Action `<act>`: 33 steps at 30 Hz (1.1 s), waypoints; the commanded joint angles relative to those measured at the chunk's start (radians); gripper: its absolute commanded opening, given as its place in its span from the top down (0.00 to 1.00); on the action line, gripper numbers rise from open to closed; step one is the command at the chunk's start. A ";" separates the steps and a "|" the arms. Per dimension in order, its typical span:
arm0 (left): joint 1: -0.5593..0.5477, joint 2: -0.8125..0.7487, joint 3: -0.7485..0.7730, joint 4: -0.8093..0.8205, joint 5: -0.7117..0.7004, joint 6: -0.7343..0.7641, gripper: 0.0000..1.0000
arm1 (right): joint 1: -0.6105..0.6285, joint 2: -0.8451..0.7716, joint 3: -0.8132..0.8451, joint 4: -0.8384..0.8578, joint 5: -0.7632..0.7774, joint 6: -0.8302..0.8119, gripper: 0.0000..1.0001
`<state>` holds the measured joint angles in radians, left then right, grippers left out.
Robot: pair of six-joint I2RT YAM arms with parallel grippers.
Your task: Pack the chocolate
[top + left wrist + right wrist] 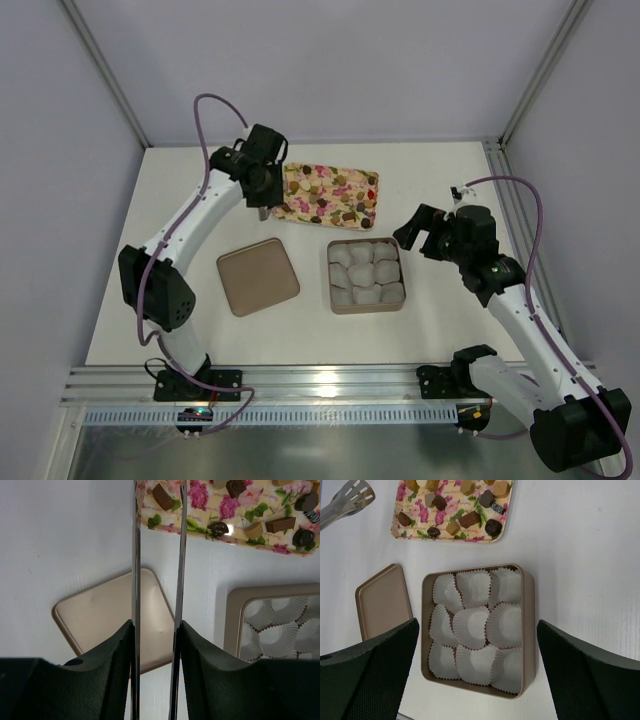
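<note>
Several small dark brown and tan chocolate pieces (pixel 335 200) lie on a flowered cream tray (pixel 372 178) at the back. My left gripper (pixel 262 190) is shut on a pair of metal tongs (pixel 135 555), whose thin blades are in the air just left of the tray. The tongs' tips are slightly apart and hold nothing. The tan box (pixel 397 300) holds several empty white paper cups (pixel 470 627). My right gripper (pixel 425 235) is open and empty, hovering just off the box's back right corner.
The box's tan lid (pixel 258 275) lies flat to the left of the box, also seen in the left wrist view (pixel 100 615). The tongs' slotted tip (pixel 347 500) shows in the right wrist view. Cage posts stand at the table's back corners.
</note>
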<state>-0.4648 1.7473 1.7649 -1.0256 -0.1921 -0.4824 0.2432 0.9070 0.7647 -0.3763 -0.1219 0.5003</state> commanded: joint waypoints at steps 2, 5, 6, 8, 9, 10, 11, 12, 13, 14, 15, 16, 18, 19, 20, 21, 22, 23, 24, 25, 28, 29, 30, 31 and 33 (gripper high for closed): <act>-0.018 0.049 0.042 0.007 -0.024 -0.031 0.60 | 0.007 -0.031 0.035 -0.004 0.021 0.001 0.00; -0.029 0.067 0.042 0.007 -0.030 -0.039 0.60 | 0.008 -0.033 0.033 -0.007 0.021 -0.002 0.00; -0.032 0.073 0.042 0.006 -0.036 -0.042 0.60 | 0.008 -0.033 0.031 -0.007 0.019 -0.003 0.00; -0.040 0.081 0.038 0.005 -0.038 -0.044 0.60 | 0.008 -0.031 0.027 -0.004 0.018 -0.003 0.00; -0.041 0.087 0.034 0.009 -0.041 -0.045 0.59 | 0.008 -0.033 0.025 -0.003 0.016 -0.003 0.00; -0.046 0.090 0.034 0.009 -0.046 -0.047 0.59 | 0.008 -0.031 0.022 -0.001 0.015 -0.003 0.00; -0.046 0.098 0.034 0.009 -0.049 -0.051 0.58 | 0.008 -0.030 0.019 0.004 0.013 -0.003 0.00; -0.048 0.101 0.036 0.010 -0.049 -0.050 0.58 | 0.010 -0.030 0.016 0.005 0.011 -0.002 0.00; -0.048 0.101 0.036 0.012 -0.049 -0.051 0.58 | 0.008 -0.028 0.012 0.008 0.010 0.000 0.00; -0.049 0.107 0.039 0.010 -0.052 -0.053 0.58 | 0.008 -0.028 0.010 0.011 0.008 0.000 0.00; -0.049 0.110 0.038 0.010 -0.055 -0.055 0.58 | 0.008 -0.026 0.008 0.013 0.008 0.000 0.00; -0.051 0.115 0.038 0.009 -0.055 -0.055 0.58 | 0.007 -0.026 0.005 0.014 0.007 0.001 0.00; -0.052 0.121 0.038 0.010 -0.055 -0.059 0.58 | 0.008 -0.025 0.002 0.016 0.007 0.000 0.00; -0.054 0.123 0.038 0.009 -0.056 -0.059 0.58 | 0.008 -0.025 -0.001 0.017 0.007 0.001 0.00; -0.058 0.124 0.036 0.010 -0.059 -0.061 0.58 | 0.008 -0.026 -0.001 0.019 0.007 0.000 0.00; -0.058 0.127 0.036 0.010 -0.058 -0.059 0.58 | 0.008 -0.025 -0.004 0.020 0.007 0.000 0.00; -0.058 0.133 0.038 0.010 -0.059 -0.061 0.58 | 0.008 -0.026 -0.005 0.022 0.007 0.000 0.00; -0.060 0.136 0.039 0.012 -0.061 -0.061 0.58 | 0.008 -0.025 -0.007 0.022 0.007 0.001 0.00; -0.060 0.139 0.038 0.013 -0.063 -0.061 0.58 | 0.008 -0.025 -0.007 0.023 0.005 0.000 0.00; -0.060 0.146 0.041 0.013 -0.061 -0.061 0.58 | 0.007 -0.023 -0.008 0.025 0.005 0.001 0.00; -0.061 0.152 0.041 0.012 -0.063 -0.064 0.58 | 0.007 -0.023 -0.013 0.025 0.005 0.000 0.00; -0.061 0.155 0.039 0.013 -0.061 -0.064 0.59 | 0.008 -0.023 -0.015 0.027 0.005 0.000 0.00; -0.063 0.158 0.041 0.013 -0.061 -0.064 0.58 | 0.008 -0.023 -0.013 0.025 0.005 0.000 0.00; -0.063 0.158 0.041 0.015 -0.061 -0.064 0.58 | 0.010 -0.022 -0.016 0.028 0.005 0.000 0.00; -0.066 0.161 0.041 0.016 -0.061 -0.064 0.59 | 0.008 -0.022 -0.016 0.028 0.004 0.000 0.00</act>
<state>-0.5232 1.9091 1.7714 -1.0252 -0.2287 -0.5282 0.2470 0.8936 0.7513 -0.3889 -0.1173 0.4999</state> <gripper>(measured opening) 0.422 0.996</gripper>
